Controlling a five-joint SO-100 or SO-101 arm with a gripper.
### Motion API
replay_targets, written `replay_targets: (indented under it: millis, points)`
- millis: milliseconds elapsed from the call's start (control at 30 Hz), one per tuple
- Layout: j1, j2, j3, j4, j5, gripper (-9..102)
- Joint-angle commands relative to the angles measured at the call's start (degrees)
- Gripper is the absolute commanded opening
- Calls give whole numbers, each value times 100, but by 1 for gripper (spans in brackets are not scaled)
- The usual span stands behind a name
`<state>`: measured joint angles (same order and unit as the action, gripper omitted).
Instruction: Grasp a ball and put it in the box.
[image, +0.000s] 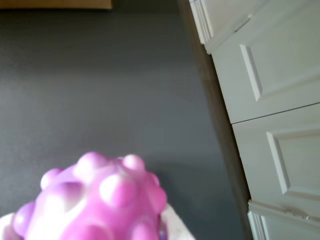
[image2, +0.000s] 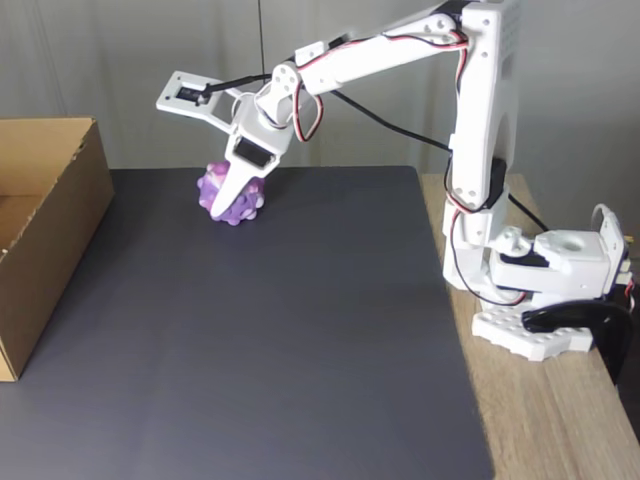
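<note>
The ball (image2: 248, 203), knobbly and mottled purple, pink and white, is near the far edge of the dark mat, between the fingers of my gripper (image2: 229, 205), which is closing on it from the side. Whether it touches the mat I cannot tell. In the wrist view the ball (image: 100, 200) fills the lower left, with white fingertips (image: 176, 222) showing on either side of it; my gripper (image: 90, 227) is closing around it. The box (image2: 55, 240), large brown cardboard and open on top, stands at the left edge of the fixed view. A tan strip of the box (image: 55, 4) shows at the top left.
A dark grey mat (image2: 260, 330) covers most of the table. The arm's white base (image2: 540, 300) sits on bare wood at the right. White panelled doors (image: 270, 100) run along the mat's right side in the wrist view.
</note>
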<state>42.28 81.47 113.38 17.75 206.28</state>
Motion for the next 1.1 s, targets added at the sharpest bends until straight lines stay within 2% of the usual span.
replay_targets:
  millis: [0, 67, 267, 633, 1067]
  points:
    - [-141, -35, 35, -9, 88, 28]
    - [-149, -35, 35, -9, 114, 19]
    - [-167, 35, 26, 0, 79, 15]
    - [-229, 281, 26, 9, -70, 14]
    - [-422, 1389, -202, 422, -396, 13]
